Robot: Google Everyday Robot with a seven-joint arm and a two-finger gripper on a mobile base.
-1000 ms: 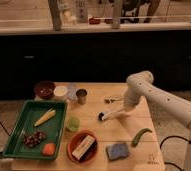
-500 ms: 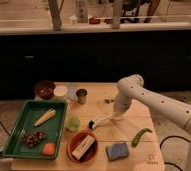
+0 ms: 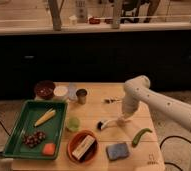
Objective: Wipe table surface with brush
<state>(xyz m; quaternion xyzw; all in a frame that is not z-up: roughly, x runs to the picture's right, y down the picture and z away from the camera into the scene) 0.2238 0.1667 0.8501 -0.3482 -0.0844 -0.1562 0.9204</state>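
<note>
At the left of the frame a green tray (image 3: pixel 13 136) lies on the table surface (image 3: pixel 100 109), which is a light wooden top of planks. In the tray are a yellow piece, perhaps corn (image 3: pixel 45 117), a dark bunch of grapes (image 3: pixel 34 138) and a small orange item (image 3: pixel 49 149).

Above the tray, along the far edge of the table, stand four things in a row. They are a dark red bowl (image 3: pixel 44 89), a white cup (image 3: pixel 61 91), a clear cup and a metal cup (image 3: pixel 81 95).

Just right of the tray sits a small green cup (image 3: pixel 73 123). Below it, near the bottom edge, an orange bowl (image 3: pixel 74 152) holds a tan block.

At the middle of the table the gripper holds the brush (image 3: pixel 109 123). Its dark round head is down on the wood to the left, and its slim white handle runs right to the gripper (image 3: pixel 122 120).

The gripper hangs low over the table at centre right, at the end of a white arm (image 3: pixel 159 102) that comes in from the right edge. The handle's end meets the gripper. The gripper is clamped on the handle.

Above the brush, nearer the far edge, lies a small utensil with a dark end (image 3: pixel 111 100), apart from the rest.

Toward the lower right a blue sponge (image 3: pixel 118 150) lies flat. A green pepper (image 3: pixel 141 136) lies just right of it. A small dark logo (image 3: pixel 150 161) marks the table's near right corner.
</note>
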